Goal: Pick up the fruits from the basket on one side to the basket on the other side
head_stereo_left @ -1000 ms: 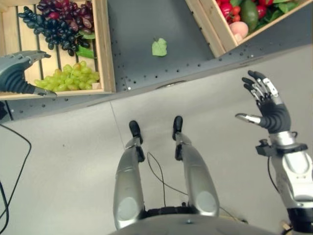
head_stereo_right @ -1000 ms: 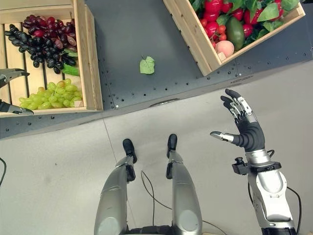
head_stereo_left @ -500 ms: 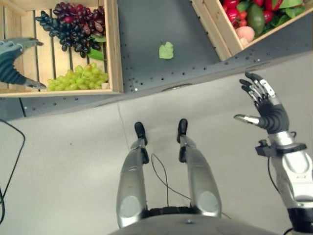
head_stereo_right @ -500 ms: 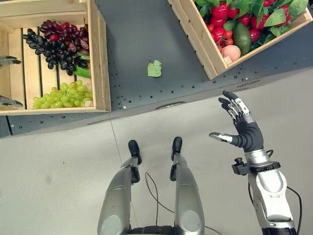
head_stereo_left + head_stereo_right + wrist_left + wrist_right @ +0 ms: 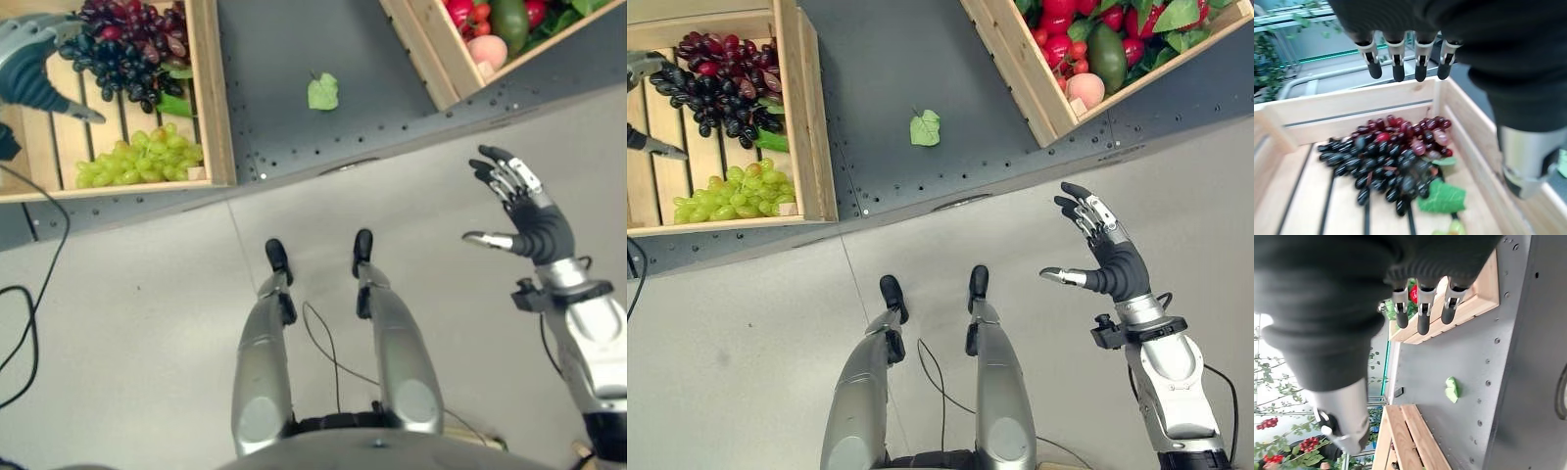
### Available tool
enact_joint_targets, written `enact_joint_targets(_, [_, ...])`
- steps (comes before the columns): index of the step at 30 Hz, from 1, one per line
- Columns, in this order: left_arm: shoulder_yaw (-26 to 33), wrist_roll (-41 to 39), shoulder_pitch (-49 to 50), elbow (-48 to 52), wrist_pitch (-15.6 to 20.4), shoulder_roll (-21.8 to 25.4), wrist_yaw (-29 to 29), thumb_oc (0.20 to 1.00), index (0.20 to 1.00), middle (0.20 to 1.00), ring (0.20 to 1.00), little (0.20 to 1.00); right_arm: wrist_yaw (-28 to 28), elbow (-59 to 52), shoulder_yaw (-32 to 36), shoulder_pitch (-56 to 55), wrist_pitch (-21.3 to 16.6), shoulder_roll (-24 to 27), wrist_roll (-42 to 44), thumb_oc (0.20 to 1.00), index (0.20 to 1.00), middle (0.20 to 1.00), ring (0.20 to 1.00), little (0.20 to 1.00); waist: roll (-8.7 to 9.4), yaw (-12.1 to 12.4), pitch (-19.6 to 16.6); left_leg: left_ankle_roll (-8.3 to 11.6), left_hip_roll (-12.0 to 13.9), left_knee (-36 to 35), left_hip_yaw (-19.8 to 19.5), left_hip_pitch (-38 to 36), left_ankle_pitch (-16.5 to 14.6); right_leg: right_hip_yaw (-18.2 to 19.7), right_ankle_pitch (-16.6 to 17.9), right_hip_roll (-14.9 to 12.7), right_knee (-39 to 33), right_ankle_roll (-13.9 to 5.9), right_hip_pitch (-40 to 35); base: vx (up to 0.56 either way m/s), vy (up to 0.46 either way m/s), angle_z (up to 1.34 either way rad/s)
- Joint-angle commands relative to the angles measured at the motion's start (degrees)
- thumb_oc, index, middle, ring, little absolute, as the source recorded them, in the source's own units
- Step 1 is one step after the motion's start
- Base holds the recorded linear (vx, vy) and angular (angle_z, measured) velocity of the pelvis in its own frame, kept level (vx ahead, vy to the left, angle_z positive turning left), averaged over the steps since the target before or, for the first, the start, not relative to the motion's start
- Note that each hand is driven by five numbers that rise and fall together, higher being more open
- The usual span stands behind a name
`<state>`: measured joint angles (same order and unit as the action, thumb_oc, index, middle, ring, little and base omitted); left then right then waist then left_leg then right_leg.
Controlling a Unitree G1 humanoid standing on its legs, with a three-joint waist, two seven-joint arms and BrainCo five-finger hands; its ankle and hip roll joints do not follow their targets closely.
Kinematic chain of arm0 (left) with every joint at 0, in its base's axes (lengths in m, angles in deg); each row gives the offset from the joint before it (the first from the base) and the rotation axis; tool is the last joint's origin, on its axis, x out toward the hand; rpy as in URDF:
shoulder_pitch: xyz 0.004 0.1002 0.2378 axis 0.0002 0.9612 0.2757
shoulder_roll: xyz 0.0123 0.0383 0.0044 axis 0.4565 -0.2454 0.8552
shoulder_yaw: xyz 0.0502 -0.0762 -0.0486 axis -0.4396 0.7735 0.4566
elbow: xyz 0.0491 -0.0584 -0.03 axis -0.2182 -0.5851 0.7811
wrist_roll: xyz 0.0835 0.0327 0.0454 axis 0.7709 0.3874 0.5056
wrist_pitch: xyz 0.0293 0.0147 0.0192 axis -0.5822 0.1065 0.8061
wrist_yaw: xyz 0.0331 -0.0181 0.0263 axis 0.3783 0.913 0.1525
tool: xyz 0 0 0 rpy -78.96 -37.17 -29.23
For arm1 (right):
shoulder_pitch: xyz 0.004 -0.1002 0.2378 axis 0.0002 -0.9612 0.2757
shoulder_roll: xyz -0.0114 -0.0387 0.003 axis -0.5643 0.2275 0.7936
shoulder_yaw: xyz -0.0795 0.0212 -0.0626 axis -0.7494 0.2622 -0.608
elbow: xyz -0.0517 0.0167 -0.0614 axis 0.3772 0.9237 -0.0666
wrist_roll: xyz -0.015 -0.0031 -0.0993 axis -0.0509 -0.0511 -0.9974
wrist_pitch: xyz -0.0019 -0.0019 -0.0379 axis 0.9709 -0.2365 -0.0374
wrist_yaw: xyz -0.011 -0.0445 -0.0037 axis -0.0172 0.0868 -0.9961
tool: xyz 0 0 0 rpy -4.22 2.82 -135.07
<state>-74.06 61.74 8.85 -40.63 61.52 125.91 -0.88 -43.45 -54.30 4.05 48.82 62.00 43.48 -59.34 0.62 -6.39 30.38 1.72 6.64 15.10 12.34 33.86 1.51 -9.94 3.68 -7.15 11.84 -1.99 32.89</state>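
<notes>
A bunch of dark purple and red grapes (image 5: 1386, 161) is seen lying on the slatted floor of the left wooden crate (image 5: 211, 98), just below and ahead of the robot's left hand (image 5: 34, 69). That hand is held above the crate, its fingers (image 5: 1396, 61) straight and spread, nothing gripped, the dark tips hanging over the bunch without touching it. A bunch of green grapes (image 5: 137, 157) is shown in the same crate, nearer the robot than the dark bunch and beside the left hand's thumb side; a green leaf (image 5: 1442, 198) is tucked between the two bunches, against the crate's inner wall.

The right hand (image 5: 1107, 255) is held up over the pale floor (image 5: 745, 333), well apart from both crates, with its fingers fanned out, its thumb stretched to the side and nothing in its grasp. Ahead of that hand, the right wooden crate (image 5: 1019, 69) is set at an angle on the dark grey perforated table (image 5: 911, 59). It is packed with red fruits (image 5: 1058, 20), a dark green avocado (image 5: 1107, 54), a pink peach (image 5: 1085, 90) at the corner nearest the right hand, and leafy greens (image 5: 1176, 15).

A single loose green leaf (image 5: 321, 92) is seen lying flat on the bare table between the two crates, touching neither, and well apart from either hand.
</notes>
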Motion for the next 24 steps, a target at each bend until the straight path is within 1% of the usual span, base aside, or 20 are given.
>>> enact_joint_targets(1, [2.04, 2.61, -4.01, -2.43, -0.60, 1.57, 3.10, 1.000, 1.000, 1.000, 1.000, 1.000, -0.62, -3.70, 1.21, 1.28, -2.37, -0.56, 1.95, 1.000, 1.000, 1.000, 1.000, 1.000, 2.91, 0.27, -0.59, 1.36, 0.33, 0.68, -0.43, -2.77, -3.25, 1.04, -3.71, -4.45, 5.67, -7.92, 0.23, 0.00, 0.021, -0.04])
enact_joint_targets(9, [-0.40, 7.55, -5.29, -3.24, -1.82, -0.46, 4.12, 1.000, 1.000, 1.000, 1.000, 1.000, -1.24, -5.13, 1.35, 1.69, -2.21, 0.11, 2.81, 1.000, 1.000, 1.000, 1.000, 1.000, 3.90, -0.06, -0.59, 1.22, 0.60, 1.47, -0.51, 0.19, -3.38, 1.48, -3.59, -4.12, 6.20, -7.78, 3.03, 0.00, 0.004, -0.01])
enact_joint_targets(13, [-2.45, 10.41, -6.27, -5.17, -2.20, 0.02, 4.04, 1.000, 1.000, 1.000, 1.000, 1.000, -1.56, -6.17, 1.82, 1.84, -2.08, 0.53, 3.66, 1.000, 1.000, 1.000, 1.000, 1.000, 4.24, -0.50, -0.59, 1.10, 0.66, 2.22, -0.54, 1.84, -3.62, 1.52, -3.58, -3.95, 6.52, -7.78, 4.46, 0.00, 0.000, 0.00])
enact_joint_targets(15, [-4.75, 12.36, -6.63, -6.66, -2.16, 0.89, 3.08, 1.000, 1.000, 1.000, 1.000, 1.000, -1.56, -6.86, 2.16, 1.81, -2.15, 0.43, 4.35, 1.000, 1.000, 1.000, 1.000, 1.000, 4.40, -0.51, -0.59, 0.90, 0.78, 3.41, -0.63, 3.25, -4.12, 1.81, -3.69, -3.89, 7.13, -7.78, 5.61, 0.00, 0.000, 0.00])
enact_joint_targets(20, [-5.62, 13.64, -5.95, -9.66, -2.32, 1.36, 1.97, 1.000, 1.000, 1.000, 1.000, 1.000, -1.91, -7.48, 2.87, 1.48, -1.86, 0.24, 4.80, 1.000, 1.000, 1.000, 1.000, 1.000, 4.70, -0.71, -0.59, 0.75, 1.09, 5.08, -0.68, 5.32, -4.72, 1.86, -3.77, -3.89, 7.75, -7.71, 7.15, 0.00, 0.005, -0.03])
enact_joint_targets(22, [-6.76, 15.55, -5.42, -10.49, -2.33, 1.77, 1.23, 1.000, 1.000, 1.000, 1.000, 1.000, -2.16, -8.05, 3.26, 1.45, -1.93, 0.25, 5.20, 1.000, 1.000, 1.000, 1.000, 1.000, 4.82, -0.78, -0.59, 0.72, 1.22, 5.59, -0.76, 6.05, -4.99, 2.01, -3.79, -3.74, 7.91, -7.71, 7.78, 0.00, 0.000, 0.00])
enact_joint_targets(24, [-6.37, 16.10, -4.10, -12.47, -2.61, 1.89, 0.97, 1.000, 1.000, 1.000, 1.000, 1.000, -2.44, -8.57, 3.82, 1.35, -1.96, 0.00, 5.89, 1.000, 1.000, 1.000, 1.000, 1.000, 5.22, -0.73, -0.59, 0.68, 1.34, 6.35, -0.67, 6.84, -5.33, 2.06, -3.82, -3.67, 8.24, -7.70, 8.54, 0.00, 0.008, -0.02])
